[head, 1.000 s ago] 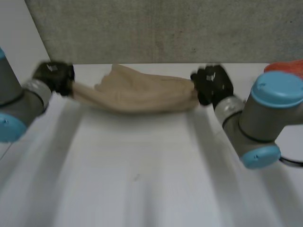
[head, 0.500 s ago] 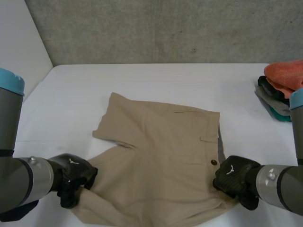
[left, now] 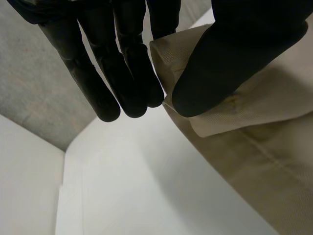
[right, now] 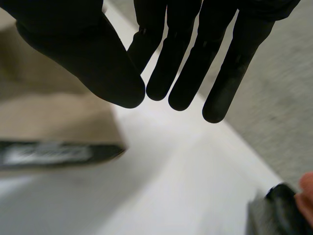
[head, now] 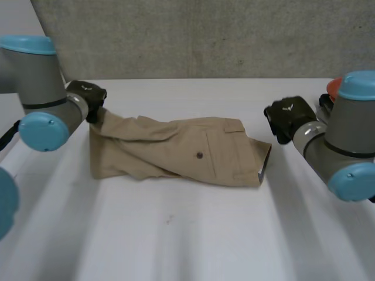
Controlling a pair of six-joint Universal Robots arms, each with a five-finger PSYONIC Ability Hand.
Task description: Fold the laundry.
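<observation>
Taking the way the fingers point as 12 o'clock, the left hand point(left: 244, 29) holds its straight fingers point(left: 124, 73) close side by side, with the thumb point(left: 220, 73) at their 9 o'clock. A folded edge of the beige cloth point(left: 259, 147) is nipped between the thumb and the nearest finger. The cloth, with 1 stitched seam showing, runs off toward 10 o'clock. The white table point(left: 146, 191) lies at 12 o'clock beyond the fingertips. A grey wall point(left: 34, 93) stands at 3 o'clock and a white side panel point(left: 24, 196) at 1 o'clock.

light — soft, diffuse | table point(head: 176, 246) bright | wall point(head: 205, 35) dimmer
</observation>
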